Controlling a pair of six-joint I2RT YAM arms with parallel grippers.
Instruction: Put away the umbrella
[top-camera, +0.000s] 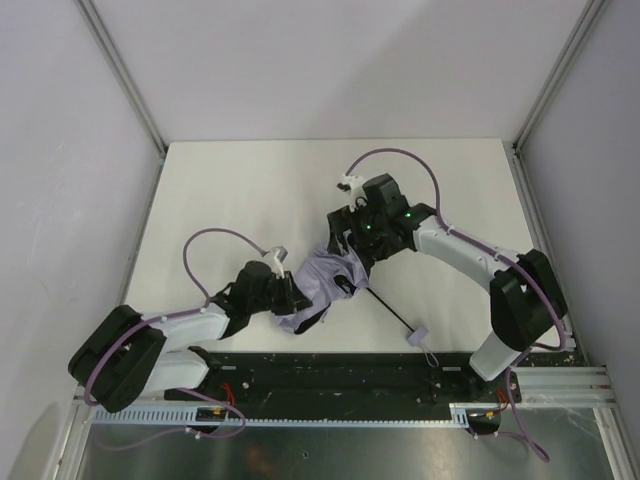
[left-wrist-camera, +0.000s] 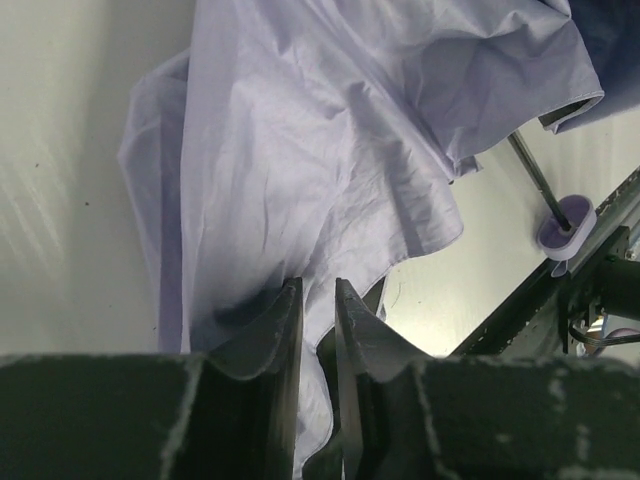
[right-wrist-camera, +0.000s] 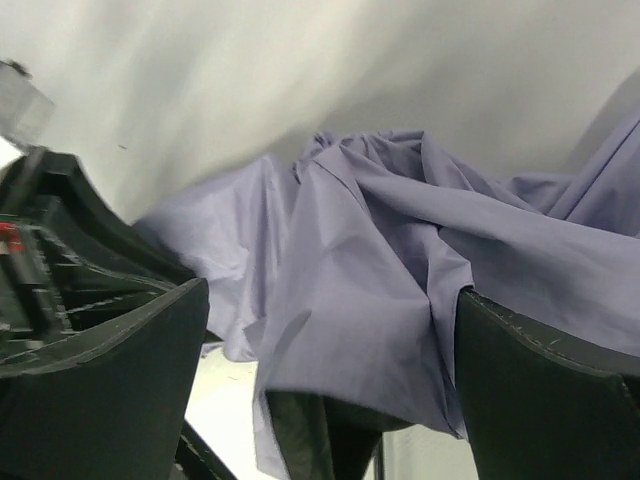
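The umbrella (top-camera: 325, 285) lies on a white table (top-camera: 240, 190) enclosed by pale walls (top-camera: 60, 150). Its crumpled canopy sits between the left gripper (top-camera: 292, 296) and the right gripper (top-camera: 350, 250). The black shaft (top-camera: 385, 308) slants from under the right gripper toward the arm bases and ends at the handle (top-camera: 418, 336). The right gripper gapes wide over the fabric. The left gripper's fingers (left-wrist-camera: 285, 325) are narrowly parted at the cloth; I cannot tell whether they pinch it.

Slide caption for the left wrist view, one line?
Left gripper, jaws narrowly apart, at the hem of the crumpled umbrella; its black shaft and lavender handle lie beyond on the table.

No legible text anywhere.
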